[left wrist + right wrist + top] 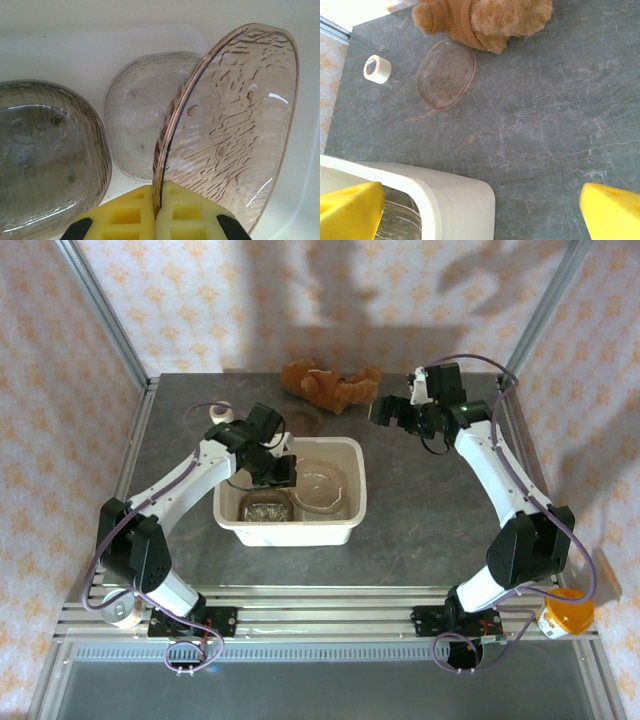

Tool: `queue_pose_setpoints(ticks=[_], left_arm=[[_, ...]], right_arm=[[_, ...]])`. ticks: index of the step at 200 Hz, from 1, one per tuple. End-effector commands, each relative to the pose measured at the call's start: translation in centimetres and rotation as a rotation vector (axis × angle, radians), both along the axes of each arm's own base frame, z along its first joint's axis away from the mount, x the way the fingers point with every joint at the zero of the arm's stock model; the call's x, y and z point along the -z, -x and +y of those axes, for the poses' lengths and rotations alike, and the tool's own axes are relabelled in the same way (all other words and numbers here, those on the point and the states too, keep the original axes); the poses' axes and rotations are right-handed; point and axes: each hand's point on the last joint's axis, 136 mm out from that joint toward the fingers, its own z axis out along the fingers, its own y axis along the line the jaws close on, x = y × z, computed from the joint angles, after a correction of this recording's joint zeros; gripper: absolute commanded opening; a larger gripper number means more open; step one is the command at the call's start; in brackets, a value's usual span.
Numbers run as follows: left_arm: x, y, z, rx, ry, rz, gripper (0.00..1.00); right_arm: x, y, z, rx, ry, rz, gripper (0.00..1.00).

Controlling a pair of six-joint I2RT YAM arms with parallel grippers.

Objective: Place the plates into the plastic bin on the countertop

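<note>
Yellow pads (125,217) of the left gripper (157,202) clamp a tilted plate (235,125) by its rim inside the plastic bin (100,35), whose wall is close at right. The right gripper (480,210), fingers (350,210) apart, hangs over open countertop (545,125).

Brownish-tinted rippled plates (235,115), cream-white bin (290,534), mottled dark grey countertop (545,115), yellow fingers (190,217).
</note>
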Motion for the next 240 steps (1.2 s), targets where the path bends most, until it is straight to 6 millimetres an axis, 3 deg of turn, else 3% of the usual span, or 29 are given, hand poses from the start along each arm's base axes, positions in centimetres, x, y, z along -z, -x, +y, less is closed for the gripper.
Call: queue_pose_setpoints(ticks=[1, 59, 88, 177, 240], left_arm=[[0.9, -0.5, -0.5, -0.020, 0.007, 0.003, 0.00], [3.6, -0.3, -1.4, -0.082, 0.015, 0.028, 0.00], [5.2, 0.3, -0.8, -0.094, -0.028, 0.054, 0.00], [7.6, 0.6, -1.3, -0.087, -0.057, 0.089, 0.02], [8.1, 0.8, -1.3, -0.063, -0.114, 0.118, 0.08]], right_arm=[[0.2, 0.2, -0.8, 0.027, 0.027, -0.007, 0.99], [1.0, 0.3, -0.7, 0.019, 0.025, 0.024, 0.99], [1.8, 0.5, -0.5, 0.006, 0.026, 0.048, 0.99], [3.2, 1.1, -0.6, -0.009, 0.045, 0.084, 0.99], [4.1, 1.0, -0.4, -0.027, 0.052, 0.111, 0.99]])
